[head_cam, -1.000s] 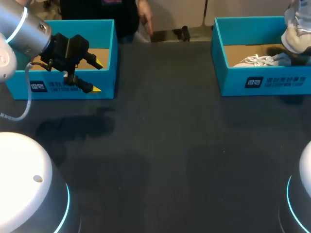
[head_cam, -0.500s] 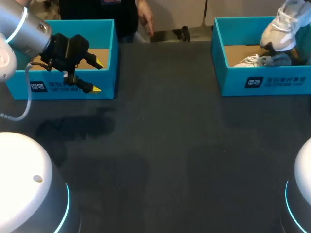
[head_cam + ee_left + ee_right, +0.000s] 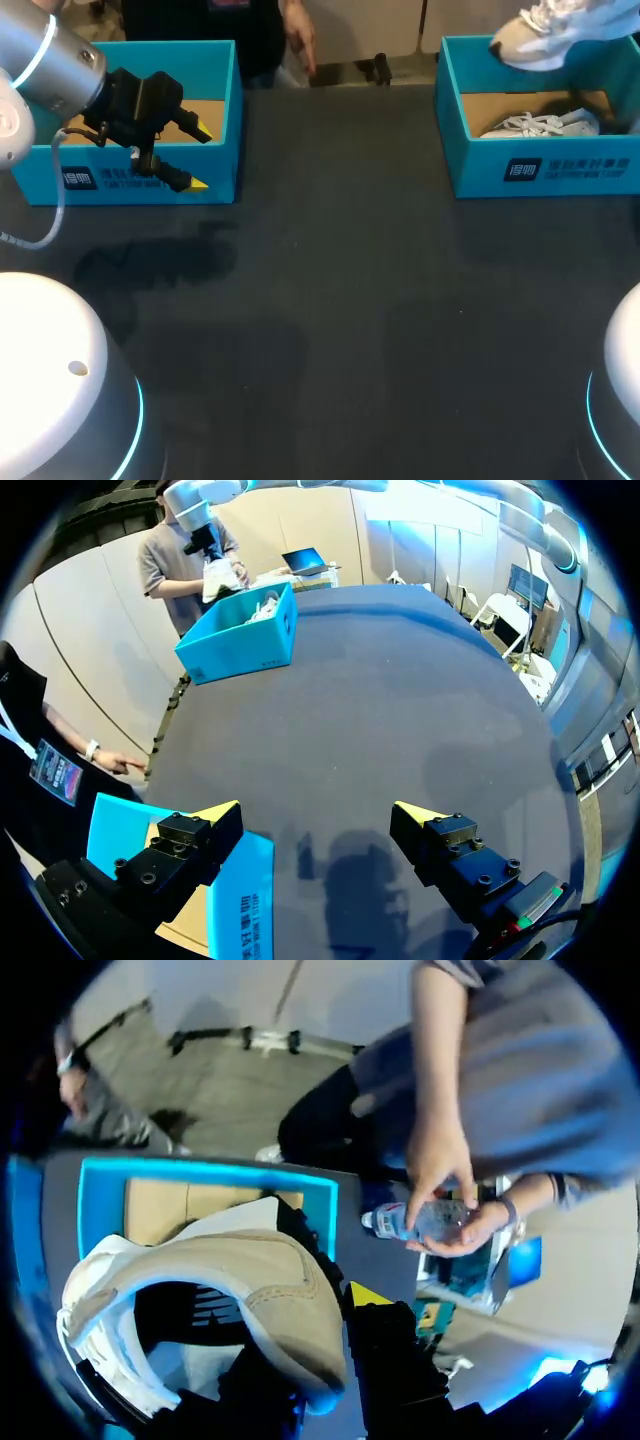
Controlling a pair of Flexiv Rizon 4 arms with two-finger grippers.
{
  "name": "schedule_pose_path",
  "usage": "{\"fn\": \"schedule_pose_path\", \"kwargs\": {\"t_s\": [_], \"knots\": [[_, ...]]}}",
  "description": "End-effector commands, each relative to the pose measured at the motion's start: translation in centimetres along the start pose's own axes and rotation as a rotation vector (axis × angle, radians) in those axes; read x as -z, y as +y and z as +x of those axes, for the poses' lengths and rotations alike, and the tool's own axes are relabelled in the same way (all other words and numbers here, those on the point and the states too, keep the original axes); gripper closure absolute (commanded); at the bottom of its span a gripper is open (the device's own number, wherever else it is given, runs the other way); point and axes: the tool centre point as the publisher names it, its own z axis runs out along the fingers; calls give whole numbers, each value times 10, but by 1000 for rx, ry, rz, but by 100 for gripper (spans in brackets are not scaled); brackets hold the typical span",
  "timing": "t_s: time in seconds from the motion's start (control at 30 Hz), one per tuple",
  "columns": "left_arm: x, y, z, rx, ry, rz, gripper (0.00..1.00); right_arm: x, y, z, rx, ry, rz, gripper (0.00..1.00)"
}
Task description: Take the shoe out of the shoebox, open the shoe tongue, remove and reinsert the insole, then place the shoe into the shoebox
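A pale beige and white shoe (image 3: 545, 30) hangs in the air over the back wall of the right blue shoebox (image 3: 540, 170). In the right wrist view my right gripper (image 3: 318, 1355) is shut on the heel end of this shoe (image 3: 220, 1290), with the box (image 3: 200, 1172) below it. A second white shoe (image 3: 540, 124) lies inside that box. My left gripper (image 3: 200, 157) stands open and empty at the front wall of the left blue shoebox (image 3: 215, 110). In the left wrist view the left gripper (image 3: 315, 815) holds nothing between its fingers.
The left shoebox (image 3: 240, 900) shows a bare cardboard floor. The dark table (image 3: 340, 300) stretches between the two boxes. The right shoebox (image 3: 240, 640) sits far across the table from the left gripper.
The right gripper has lifted the shoe up out of the right box and carried it leftward over the back wall. The left arm has not moved.
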Motion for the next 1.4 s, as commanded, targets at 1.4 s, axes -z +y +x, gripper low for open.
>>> {"fn": "schedule_pose_path", "kwargs": {"t_s": [1.4], "knots": [[0, 0, 0, 0, 1, -2, 0, -20, -43, 27, -290, 40, 18, 100]]}}
